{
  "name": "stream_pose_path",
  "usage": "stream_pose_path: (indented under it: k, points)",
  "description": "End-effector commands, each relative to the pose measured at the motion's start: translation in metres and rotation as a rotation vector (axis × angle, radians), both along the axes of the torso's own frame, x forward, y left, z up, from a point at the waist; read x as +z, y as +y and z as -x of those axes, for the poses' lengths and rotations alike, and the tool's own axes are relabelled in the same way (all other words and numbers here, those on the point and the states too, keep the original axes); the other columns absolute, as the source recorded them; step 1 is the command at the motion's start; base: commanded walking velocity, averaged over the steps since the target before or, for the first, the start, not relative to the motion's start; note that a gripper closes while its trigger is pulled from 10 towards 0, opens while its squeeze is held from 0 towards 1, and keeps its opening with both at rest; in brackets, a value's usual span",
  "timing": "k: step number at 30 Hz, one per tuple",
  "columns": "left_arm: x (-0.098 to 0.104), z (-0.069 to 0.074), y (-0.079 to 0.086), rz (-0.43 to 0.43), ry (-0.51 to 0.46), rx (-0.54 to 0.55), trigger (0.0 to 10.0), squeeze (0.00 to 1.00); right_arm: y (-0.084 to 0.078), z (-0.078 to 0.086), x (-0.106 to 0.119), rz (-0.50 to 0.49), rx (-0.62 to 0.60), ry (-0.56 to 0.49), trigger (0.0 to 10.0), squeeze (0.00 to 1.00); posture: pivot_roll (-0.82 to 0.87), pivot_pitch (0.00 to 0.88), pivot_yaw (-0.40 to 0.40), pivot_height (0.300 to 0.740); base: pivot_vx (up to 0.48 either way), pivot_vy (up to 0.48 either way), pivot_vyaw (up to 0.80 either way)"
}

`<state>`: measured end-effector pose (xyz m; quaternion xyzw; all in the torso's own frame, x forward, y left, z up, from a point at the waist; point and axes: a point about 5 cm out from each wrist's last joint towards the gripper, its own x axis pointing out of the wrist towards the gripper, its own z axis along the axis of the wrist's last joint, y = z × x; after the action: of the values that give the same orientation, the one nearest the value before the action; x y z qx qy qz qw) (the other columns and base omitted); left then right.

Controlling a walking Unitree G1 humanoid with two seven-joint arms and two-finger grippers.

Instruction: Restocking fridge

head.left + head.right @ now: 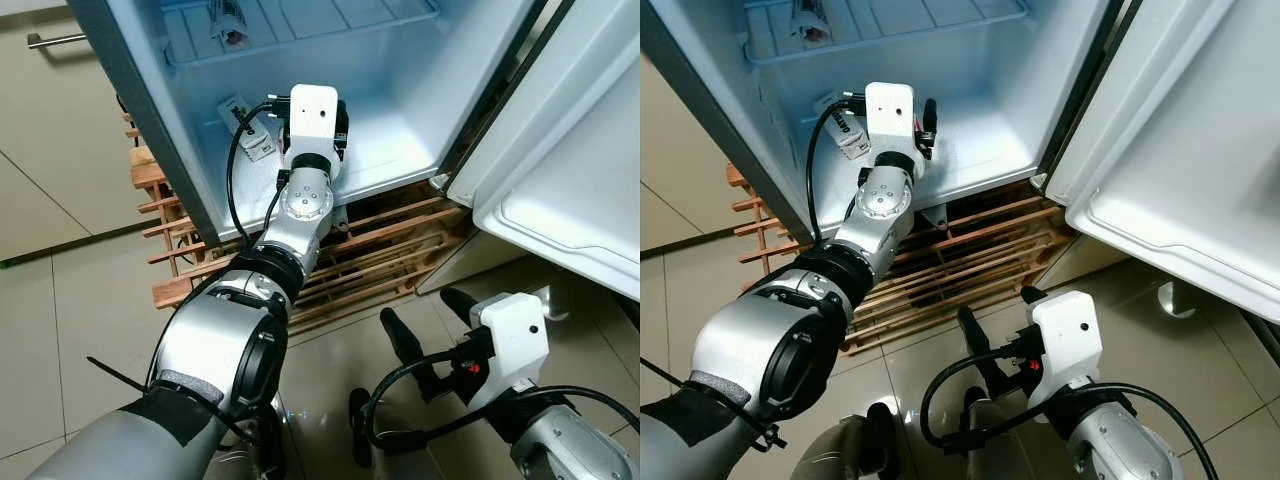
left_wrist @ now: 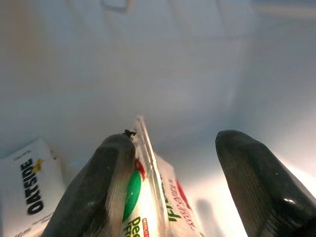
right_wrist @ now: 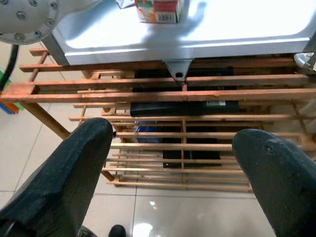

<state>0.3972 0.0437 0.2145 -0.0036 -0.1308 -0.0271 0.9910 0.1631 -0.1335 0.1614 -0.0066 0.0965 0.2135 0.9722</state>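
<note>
My left arm reaches into the open fridge (image 1: 390, 140), low over its bottom floor. The left gripper (image 2: 175, 148) is open. A juice carton (image 2: 148, 197) with green and red print stands between its fingers, against one finger (image 2: 103, 182) and well apart from the other. That carton (image 3: 157, 11) stands upright on the fridge floor. A white Oatside carton (image 1: 250, 130) lies on the floor beside it, towards the left wall. My right gripper (image 1: 425, 315) hangs open and empty, high over the tiles in front of the fridge.
The fridge stands on a wooden slatted rack (image 1: 370, 250) with dark items under it. Its door (image 1: 560, 150) swings out on the right, close above my right arm. A wire shelf higher up holds a small pack (image 1: 228, 22). Beige tiles (image 1: 60, 300) lie all around.
</note>
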Motion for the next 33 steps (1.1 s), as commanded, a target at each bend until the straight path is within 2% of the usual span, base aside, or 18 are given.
stream_pose_path:
  k: [1, 3, 7, 10, 13, 15, 16, 17, 18, 19, 20, 22, 23, 26, 28, 33]
  points:
    - [-0.008, 0.003, -0.001, 0.02, 0.007, -0.018, 10.0, 0.0, 0.0, 0.001, 0.0, 0.005, -0.003, -0.006, 10.0, 0.0, -0.45, 0.278, -0.019, 0.74, 0.0, 0.0, 0.0]
    - [-0.007, 0.008, 0.004, 0.027, -0.072, -0.02, 10.0, 0.0, 0.0, -0.004, 0.0, 0.0, -0.006, -0.017, 10.0, 0.0, -0.42, 0.273, -0.017, 0.74, 0.0, 0.0, 0.0]
    - [-0.005, 0.011, 0.015, 0.035, -0.133, -0.007, 10.0, 0.0, 0.001, -0.008, -0.001, -0.004, 0.0, -0.023, 10.0, 0.0, -0.4, 0.264, -0.012, 0.74, 0.0, 0.0, 0.0]
    - [0.0, 0.018, 0.025, 0.067, -0.194, -0.017, 10.0, 0.0, 0.002, -0.012, -0.001, -0.002, 0.008, -0.038, 10.0, 0.0, -0.38, 0.249, -0.006, 0.74, 0.0, 0.0, 0.0]
    - [0.007, 0.035, 0.026, 0.089, -0.248, -0.073, 10.0, 0.0, 0.001, -0.015, 0.001, 0.0, 0.004, -0.056, 10.0, 0.0, -0.36, 0.241, -0.004, 0.74, 0.0, 0.0, 0.0]
    - [0.009, 0.056, 0.027, 0.087, -0.26, -0.125, 10.0, 0.0, 0.0, -0.017, 0.002, -0.001, -0.004, -0.067, 10.0, 0.0, -0.35, 0.235, -0.004, 0.74, 0.0, 0.0, 0.0]
    - [0.009, 0.056, 0.027, 0.087, -0.26, -0.125, 10.0, 0.0, 0.0, -0.017, 0.002, -0.001, -0.004, -0.067, 10.0, 0.0, -0.35, 0.235, -0.004, 0.74, 0.0, 0.0, 0.0]
    - [0.009, 0.08, 0.027, 0.078, -0.268, -0.198, 10.0, 0.0, -0.002, -0.019, 0.003, -0.003, -0.013, -0.075, 10.0, 0.0, -0.32, 0.227, -0.005, 0.74, 0.0, 0.0, 0.0]
    - [0.008, 0.089, 0.028, 0.08, -0.265, -0.23, 10.0, 0.0, -0.002, -0.02, 0.002, -0.003, -0.014, -0.077, 10.0, 0.0, -0.32, 0.227, -0.005, 0.74, 0.0, 0.0, 0.0]
    - [0.008, 0.089, 0.028, 0.08, -0.265, -0.23, 10.0, 0.0, -0.002, -0.02, 0.002, -0.003, -0.014, -0.077, 10.0, 0.0, -0.32, 0.227, -0.005, 0.74, 0.0, 0.0, 0.0]
    - [0.002, 0.106, 0.03, 0.071, -0.242, -0.289, 10.0, 0.0, -0.001, -0.021, 0.001, -0.006, -0.013, -0.078, 10.0, 0.0, -0.3, 0.223, -0.005, 0.74, 0.0, 0.0, 0.0]
    - [-0.004, 0.112, 0.032, 0.052, -0.229, -0.306, 10.0, 0.0, -0.001, -0.022, 0.0, -0.007, -0.011, -0.077, 10.0, 0.0, -0.29, 0.217, -0.005, 0.74, 0.0, 0.0, 0.0]
    - [-0.018, 0.119, 0.039, 0.031, -0.165, -0.301, 10.0, 0.0, -0.001, -0.024, -0.001, -0.008, -0.015, -0.081, 10.0, 0.0, -0.28, 0.212, -0.006, 0.74, 0.0, 0.0, 0.0]
    - [-0.045, 0.134, 0.054, -0.016, -0.023, -0.282, 10.0, 0.0, -0.004, -0.031, -0.002, -0.01, -0.046, -0.1, 10.0, 0.0, -0.25, 0.202, -0.014, 0.74, 0.0, 0.0, 0.0]
    - [-0.051, 0.136, 0.058, -0.066, 0.019, -0.252, 10.0, 0.0, -0.009, -0.036, -0.001, -0.01, -0.079, -0.113, 10.0, 0.0, -0.24, 0.2, -0.019, 0.74, 0.0, 0.0, 0.0]
    - [-0.044, 0.136, 0.058, -0.036, 0.032, -0.212, 10.0, 0.0, -0.012, -0.046, 0.0, -0.001, -0.114, -0.135, 10.0, 0.0, -0.25, 0.196, -0.035, 0.74, 0.0, 0.0, 0.0]
